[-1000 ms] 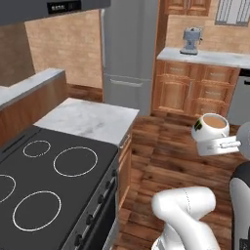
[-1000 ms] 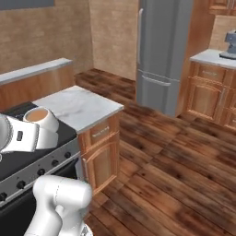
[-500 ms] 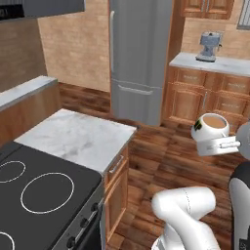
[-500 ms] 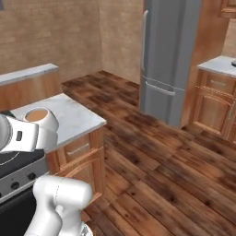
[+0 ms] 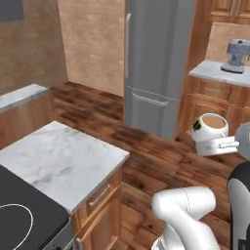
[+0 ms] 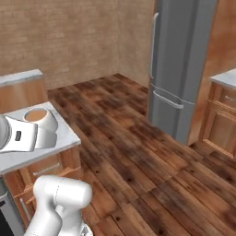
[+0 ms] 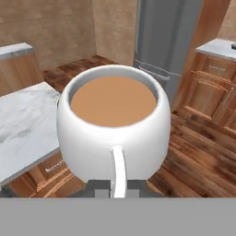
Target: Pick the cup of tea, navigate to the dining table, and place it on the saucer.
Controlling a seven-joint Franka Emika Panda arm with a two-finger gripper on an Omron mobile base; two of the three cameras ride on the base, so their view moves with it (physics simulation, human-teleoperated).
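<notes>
The cup of tea [image 5: 211, 128] is a small round white cup holding brown liquid, with a dark green mark on its side, carried upright in the air above the wooden floor. My gripper [image 5: 215, 144] is shut on the cup from below and behind. The right base view has the cup [image 6: 41, 120] at the left, held by the gripper [image 6: 46, 136]. In the hand view the cup [image 7: 115, 133] stands close up, its handle facing the camera, with the gripper [image 7: 115, 186] under it. The dining table and the saucer are out of view.
A marble counter [image 5: 58, 163] with a black cooktop [image 5: 24, 219] lies at the lower left. A steel fridge [image 5: 158, 63] stands ahead. Wooden cabinets with a coffee machine [image 5: 237, 54] are at the right. Open wooden floor [image 6: 138, 152] stretches ahead.
The whole scene has shifted as the base drives and turns: the cooktop slides off to the left and the fridge comes nearer. The cup stays in the gripper, held the same way.
</notes>
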